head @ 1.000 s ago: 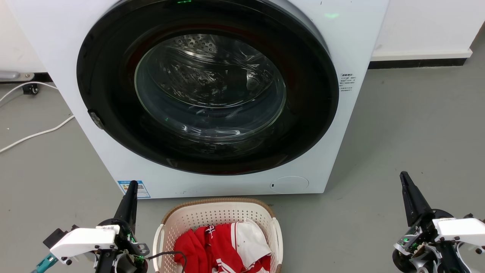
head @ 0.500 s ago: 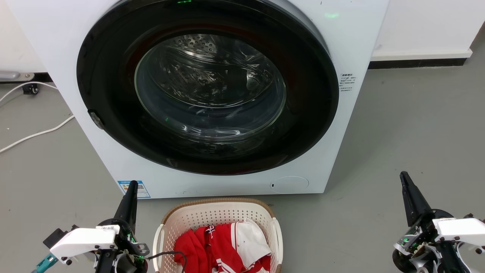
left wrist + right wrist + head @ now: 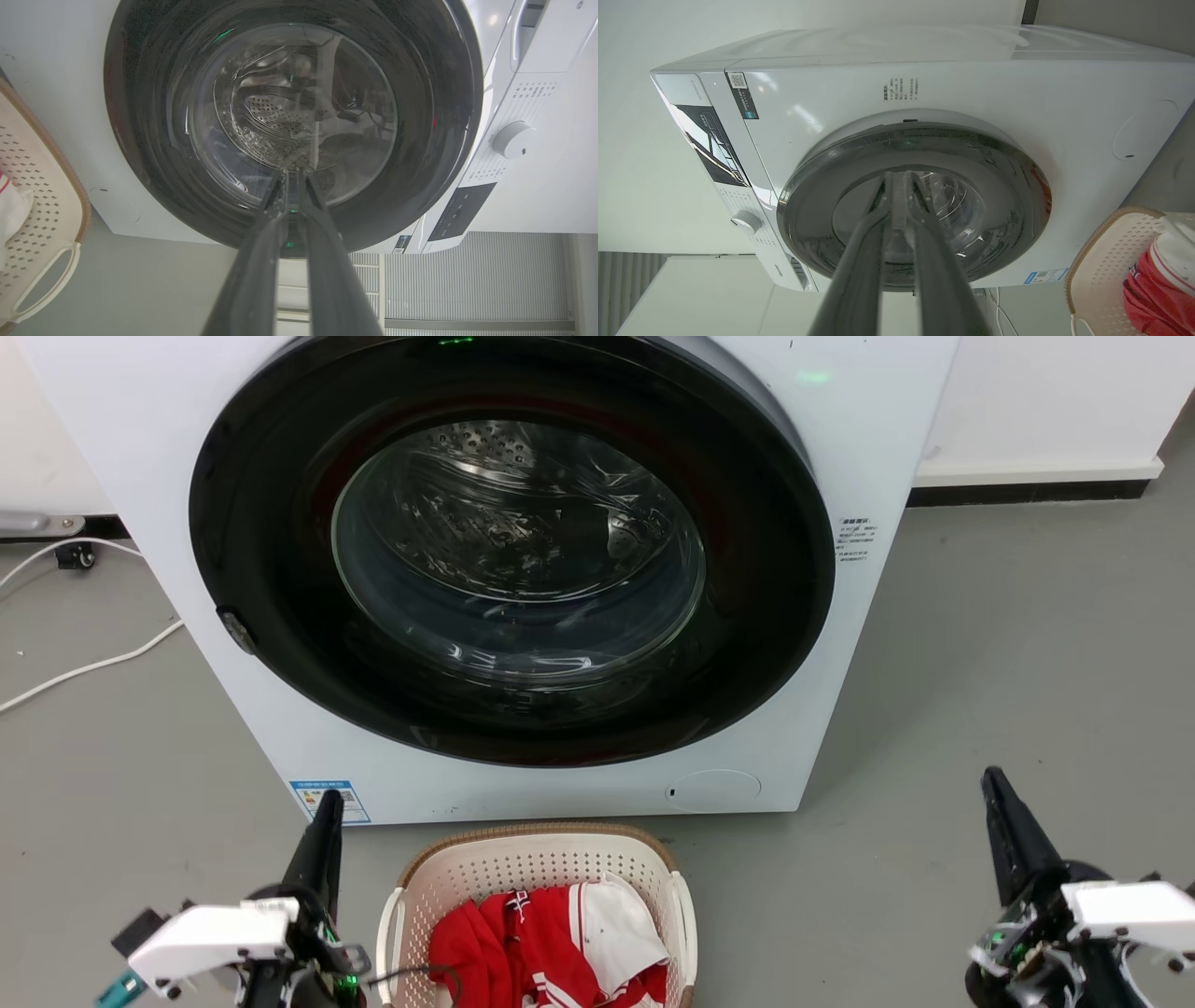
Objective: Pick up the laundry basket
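The laundry basket [image 3: 523,863], cream-white and perforated with a brown rim and white side handles, sits on the floor at the bottom centre of the head view, just in front of the washing machine. Red and white clothes [image 3: 560,938] lie in it. It also shows at the left edge of the left wrist view as laundry basket [image 3: 42,196] and at the lower right of the right wrist view as laundry basket [image 3: 1106,266]. My left gripper [image 3: 329,800] stands shut a little left of the basket, holding nothing. My right gripper [image 3: 990,778] stands shut far to the basket's right, apart from it.
A white front-loading washing machine [image 3: 840,448] with a shut dark round door [image 3: 509,546] stands close behind the basket. White cables [image 3: 89,663] run over the grey floor at the left. A white wall with a dark skirting [image 3: 1027,490] stands at the back right.
Both grippers have sunk slightly lower in the head view. The basket and the washing machine have not moved.
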